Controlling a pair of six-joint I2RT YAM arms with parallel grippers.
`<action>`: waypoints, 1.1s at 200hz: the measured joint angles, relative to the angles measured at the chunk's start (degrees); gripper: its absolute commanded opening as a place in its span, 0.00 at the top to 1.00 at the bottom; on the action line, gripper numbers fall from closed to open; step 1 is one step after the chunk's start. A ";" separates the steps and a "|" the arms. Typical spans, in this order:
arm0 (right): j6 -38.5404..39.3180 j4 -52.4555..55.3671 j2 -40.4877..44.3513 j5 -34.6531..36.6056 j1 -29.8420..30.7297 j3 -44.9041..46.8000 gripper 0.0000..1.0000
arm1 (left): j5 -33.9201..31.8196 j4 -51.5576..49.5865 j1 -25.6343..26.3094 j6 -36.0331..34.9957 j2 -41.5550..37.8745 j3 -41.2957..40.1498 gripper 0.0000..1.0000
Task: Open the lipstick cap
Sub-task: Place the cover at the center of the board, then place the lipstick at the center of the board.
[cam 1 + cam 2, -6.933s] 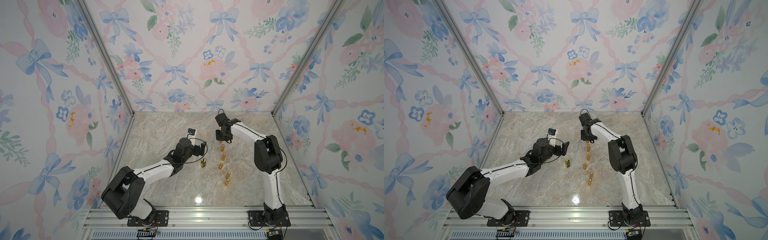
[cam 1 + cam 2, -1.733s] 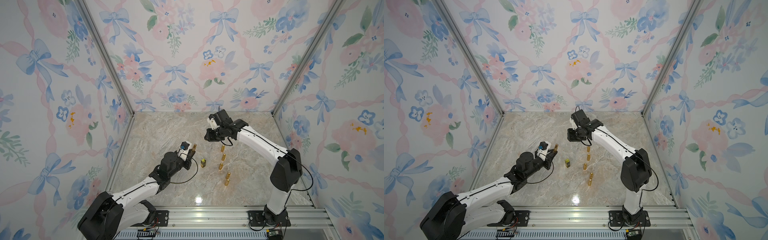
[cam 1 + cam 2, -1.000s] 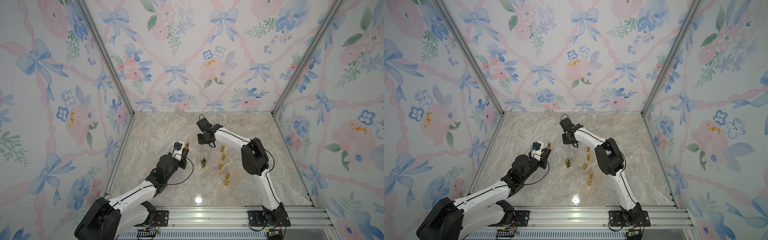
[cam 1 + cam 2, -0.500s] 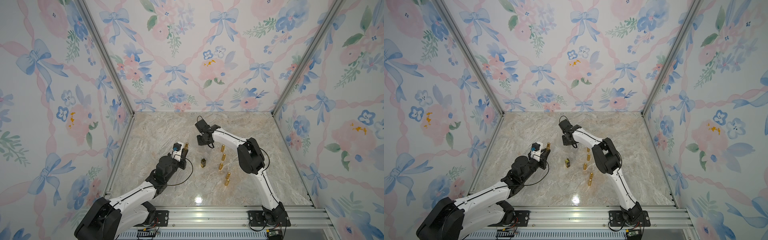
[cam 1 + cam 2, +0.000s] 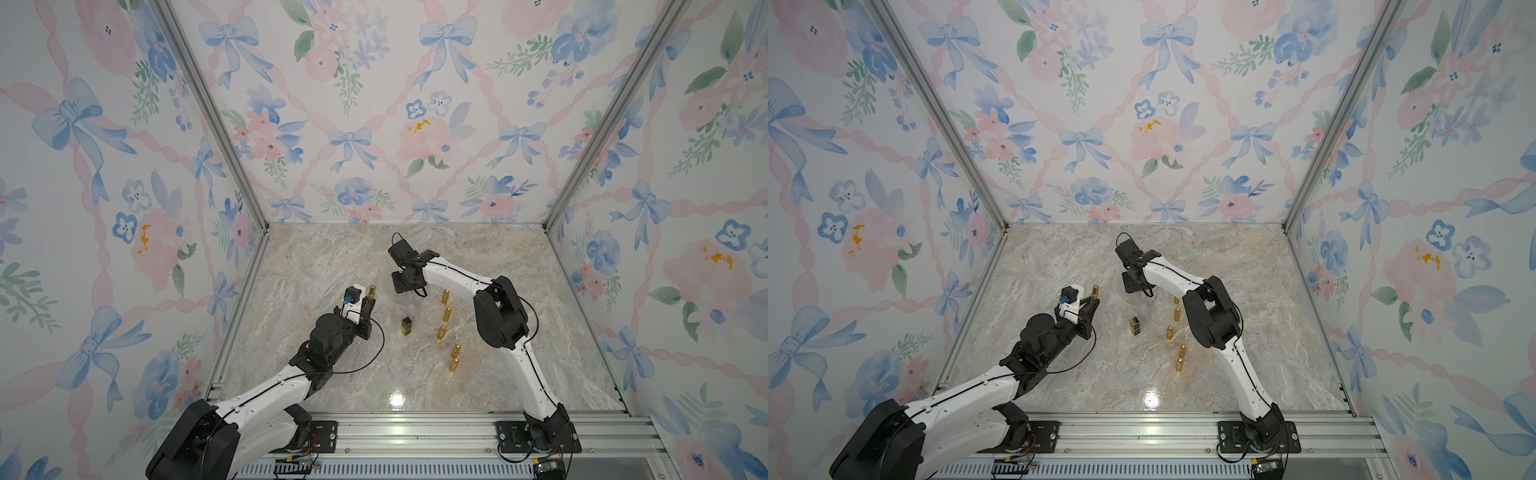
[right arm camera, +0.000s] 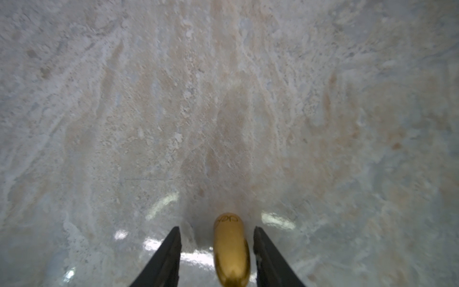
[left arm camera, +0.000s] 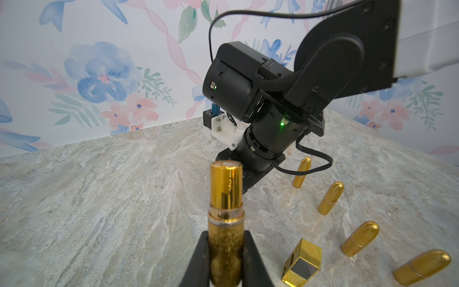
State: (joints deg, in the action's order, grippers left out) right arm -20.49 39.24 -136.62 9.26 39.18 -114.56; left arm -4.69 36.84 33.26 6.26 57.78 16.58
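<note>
Nearest first: aluminium rail (image 5: pixel 415 428) along the front edge. Just past it, five capped lipsticks (image 5: pixel 442 332) stand in a loose row on the table (image 5: pixel 324 257). A square gold case (image 5: pixel 407 325) stands beside the row, on the left arm's side.

Left end effector (image 7: pixel 226 236) is clamped tight on the glittery base of the lipstick (image 7: pixel 226 198) and holds it upright above the table, beyond the case. Its gold inner tube is bare, with no cap on it.

Further back is the right end effector (image 6: pixel 216 227), and the change is here. A few seconds ago its jaws were shut on the cap (image 6: pixel 231 248). Now they stand partly open with a clear gap on each side of the cap, gripping nothing. The cap seems to rest on the table between them; standing or lying, cannot tell. In a top view this end effector (image 5: pixel 402 286) sits low behind the far end of the row, near the held lipstick but apart from it.

Reading: cap is off and let go, so the opening looks done.

Room: a straight lift should keep the fingers (image 6: pixel 169 253) from brushing the cap. The farthest lipstick of the row stands close on the right arm's side. Open table lies toward the back wall (image 5: pixel 374 187) and its left corner.
</note>
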 measured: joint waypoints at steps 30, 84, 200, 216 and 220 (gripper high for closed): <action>-0.57 -0.28 5.05 -1.49 -0.13 4.09 0.40 | 0.17 0.07 0.00 0.00 -1.36 -0.79 1.00; -1.14 -1.44 22.14 -6.34 -0.79 14.21 0.37 | 3.54 0.37 0.00 -0.02 -2.23 -1.29 1.00; -2.32 -0.98 42.64 -21.42 3.56 28.96 0.33 | 11.96 0.42 0.09 -0.07 4.44 2.19 1.00; -3.54 -1.97 43.43 -23.45 4.33 29.70 0.34 | 12.52 0.39 0.24 -0.04 5.03 2.67 1.00; -3.74 -2.29 43.52 -23.89 4.46 29.86 0.34 | 12.63 0.42 0.31 -0.04 5.14 2.73 1.00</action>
State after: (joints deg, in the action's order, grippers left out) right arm -24.23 36.95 -93.10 -14.63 43.64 -84.71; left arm 7.94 37.26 33.56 6.22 62.92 19.31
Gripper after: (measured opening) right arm 0.668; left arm 0.187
